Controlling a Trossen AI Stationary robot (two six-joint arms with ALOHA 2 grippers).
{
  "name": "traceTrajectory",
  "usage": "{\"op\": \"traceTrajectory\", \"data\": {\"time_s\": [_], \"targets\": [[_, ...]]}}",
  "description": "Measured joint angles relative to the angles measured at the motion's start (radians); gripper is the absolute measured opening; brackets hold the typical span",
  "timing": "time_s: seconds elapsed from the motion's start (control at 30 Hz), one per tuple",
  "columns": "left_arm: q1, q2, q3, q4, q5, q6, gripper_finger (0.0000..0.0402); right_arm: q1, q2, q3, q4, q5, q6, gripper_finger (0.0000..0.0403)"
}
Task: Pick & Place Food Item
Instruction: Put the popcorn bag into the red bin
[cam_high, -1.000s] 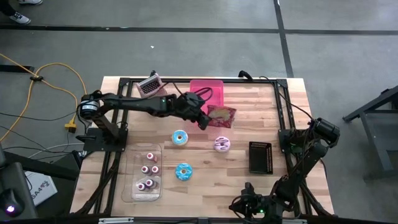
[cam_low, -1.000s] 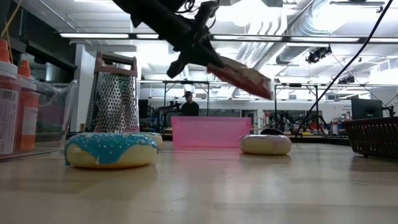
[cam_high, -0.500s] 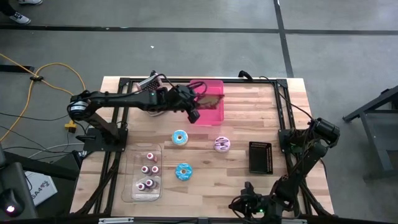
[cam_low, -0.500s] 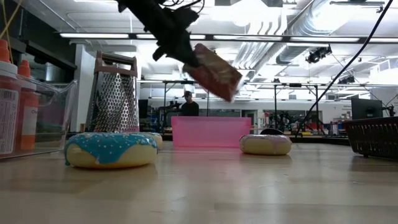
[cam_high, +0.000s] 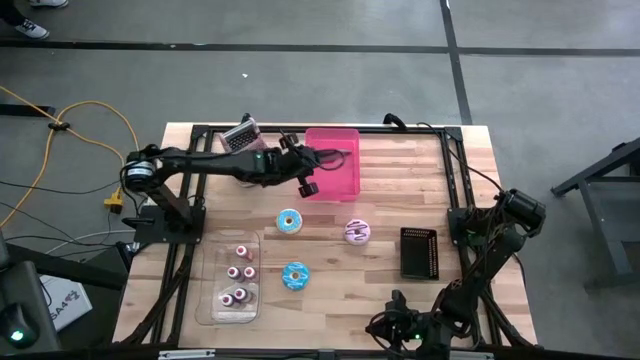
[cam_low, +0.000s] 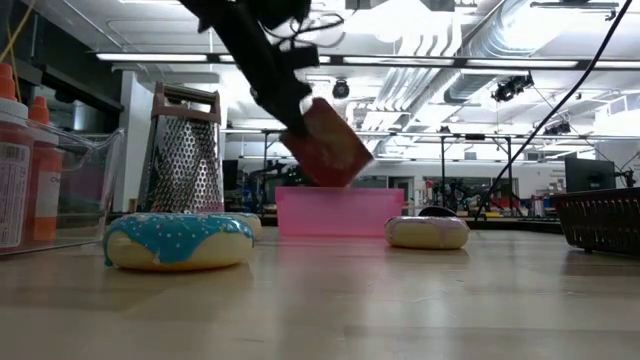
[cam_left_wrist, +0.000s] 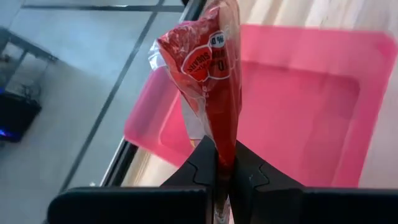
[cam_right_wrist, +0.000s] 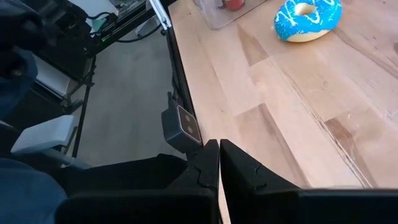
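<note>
The left pincer (cam_left_wrist: 222, 163) was clamped tight on the bottom edge of a red, shiny plastic snack packet (cam_left_wrist: 208, 81), and it held the packet up in the air over the near edge of a pink, square plastic bin (cam_left_wrist: 298, 106). From above, the left pincer (cam_high: 303, 170) sat right at the bin's (cam_high: 340, 180) left side, at the back of the wooden worktop (cam_high: 400, 210). From the low view, the packet (cam_low: 325, 145) hung well above the worktop and was tipped on a slant, with its lower corner close to the top of the bin (cam_low: 340, 212). The long side of the packet ran from the pincer outward, and its free end pointed away toward the bin. It looked like the carry step was almost done and the drop step was next. For that, the pincer would need to move a bit more over the middle of the bin, and then let go so the packet falls inside and does not catch on the rim. The right pincer (cam_right_wrist: 219, 163) was closed with nothing in it and waited at the front right edge of the worktop, near a blue frosted donut (cam_right_wrist: 308, 18).
</note>
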Motion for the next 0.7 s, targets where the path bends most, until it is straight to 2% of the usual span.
{"op": "traceTrajectory", "data": {"time_s": [0.17,0.53,0.7], "targets": [[-0.004,0.059,-0.001,0.038,-0.123,0.12,0.0008,-0.001,0.0,0.0,-0.007,0.0,-0.002,0.0002],[-0.004,0.141,0.0,0.08,-0.121,0.224,0.0008,-0.007,0.0,0.0,-0.02,0.001,0.0,0.0002],[-0.003,0.152,0.0,0.095,-0.179,0.227,0.0022,-0.006,0.0,0.0,-0.022,-0.002,0.0,0.0002]]}}
